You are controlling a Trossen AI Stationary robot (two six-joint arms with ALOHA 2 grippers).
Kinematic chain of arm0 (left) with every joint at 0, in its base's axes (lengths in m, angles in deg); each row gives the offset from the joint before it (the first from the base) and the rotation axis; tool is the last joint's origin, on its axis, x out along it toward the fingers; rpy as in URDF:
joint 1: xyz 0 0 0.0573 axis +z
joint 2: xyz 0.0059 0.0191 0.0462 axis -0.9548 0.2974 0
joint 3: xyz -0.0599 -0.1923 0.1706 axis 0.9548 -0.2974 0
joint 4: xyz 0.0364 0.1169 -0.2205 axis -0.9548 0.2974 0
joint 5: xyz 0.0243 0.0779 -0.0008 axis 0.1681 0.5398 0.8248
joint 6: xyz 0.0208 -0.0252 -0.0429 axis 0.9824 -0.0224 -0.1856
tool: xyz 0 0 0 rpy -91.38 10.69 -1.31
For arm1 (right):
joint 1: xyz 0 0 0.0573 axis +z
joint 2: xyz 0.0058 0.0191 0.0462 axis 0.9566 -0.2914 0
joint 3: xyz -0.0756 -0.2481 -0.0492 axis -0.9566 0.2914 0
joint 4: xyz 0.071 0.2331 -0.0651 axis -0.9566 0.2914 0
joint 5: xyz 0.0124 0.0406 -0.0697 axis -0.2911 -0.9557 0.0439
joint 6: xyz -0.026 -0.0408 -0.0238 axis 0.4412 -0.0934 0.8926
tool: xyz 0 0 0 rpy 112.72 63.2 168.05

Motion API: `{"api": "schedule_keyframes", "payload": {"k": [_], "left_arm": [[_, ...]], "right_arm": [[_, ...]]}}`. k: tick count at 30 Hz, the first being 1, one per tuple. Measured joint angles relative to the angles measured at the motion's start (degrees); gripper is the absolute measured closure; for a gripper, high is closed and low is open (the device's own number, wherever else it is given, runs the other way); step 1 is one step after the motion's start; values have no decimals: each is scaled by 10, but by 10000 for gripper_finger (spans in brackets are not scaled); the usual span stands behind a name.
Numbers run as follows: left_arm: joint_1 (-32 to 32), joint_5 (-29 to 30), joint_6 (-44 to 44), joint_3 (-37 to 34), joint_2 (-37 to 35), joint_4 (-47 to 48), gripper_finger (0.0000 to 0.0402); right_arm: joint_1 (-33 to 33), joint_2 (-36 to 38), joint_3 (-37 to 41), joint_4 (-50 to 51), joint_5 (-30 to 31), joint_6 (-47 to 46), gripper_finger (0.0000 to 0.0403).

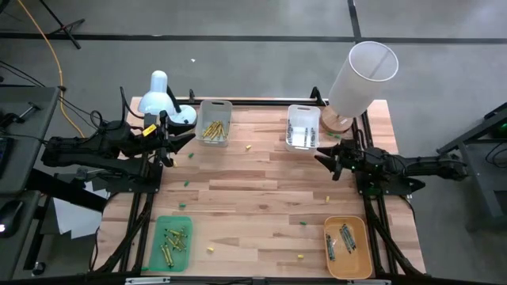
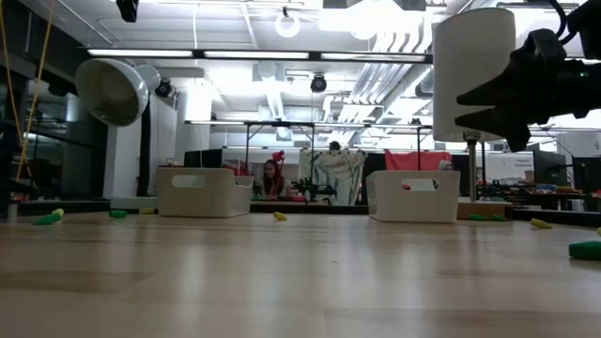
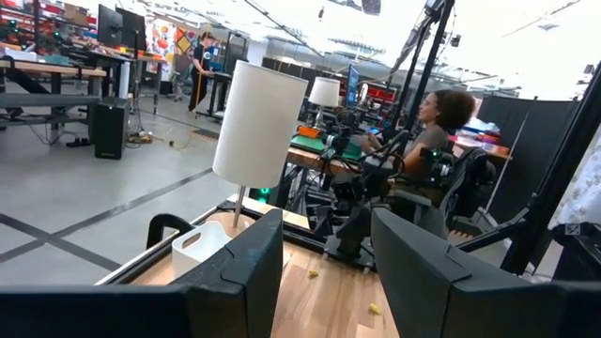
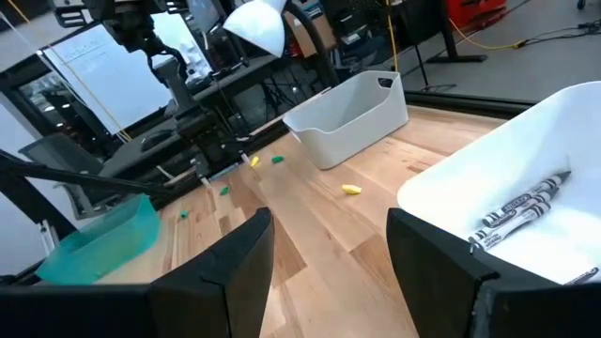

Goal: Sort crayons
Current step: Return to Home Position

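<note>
The crayons are all in containers, none loose on the table (image 1: 253,198). Yellow crayons (image 1: 212,131) are heaped in the pale grey bin (image 1: 215,105) at the far edge. Beside it, a little apart, the white bin (image 1: 303,111) holds grey crayons (image 4: 526,208), which lie side by side on its floor. At the near edge, the green tray (image 1: 158,257) on the left-arm side carries crayons (image 1: 174,240) that look yellow — the high view is too coarse to be sure. The orange tray (image 1: 360,265) on the right-arm side holds grey crayons (image 1: 346,240). Small yellow and green specks (image 1: 248,147) are scattered over the bare wood between the containers.

The left gripper (image 1: 176,145) hangs above the table just beside the pale grey bin, jaws parted with nothing between them. The right gripper (image 1: 325,158) hovers near the white bin — its jaws are also spread and empty.

A white desk lamp (image 1: 162,95) stands at the far left corner and a cylinder-shade lamp (image 1: 363,75) at the far right
</note>
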Motion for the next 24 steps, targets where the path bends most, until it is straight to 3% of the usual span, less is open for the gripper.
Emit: {"api": "schedule_keyframes", "payload": {"k": [10,17,24], "left_arm": [[0,0,-1,0,0,0,251],[-1,-3,8,0,0,0,251],[-2,-29,19,0,-1,-1,251]], "right_arm": [[0,16,0,0,-2,0,202],[0,85,1,-6,-2,0,202],[0,86,2,-7,-4,0,202]]}}
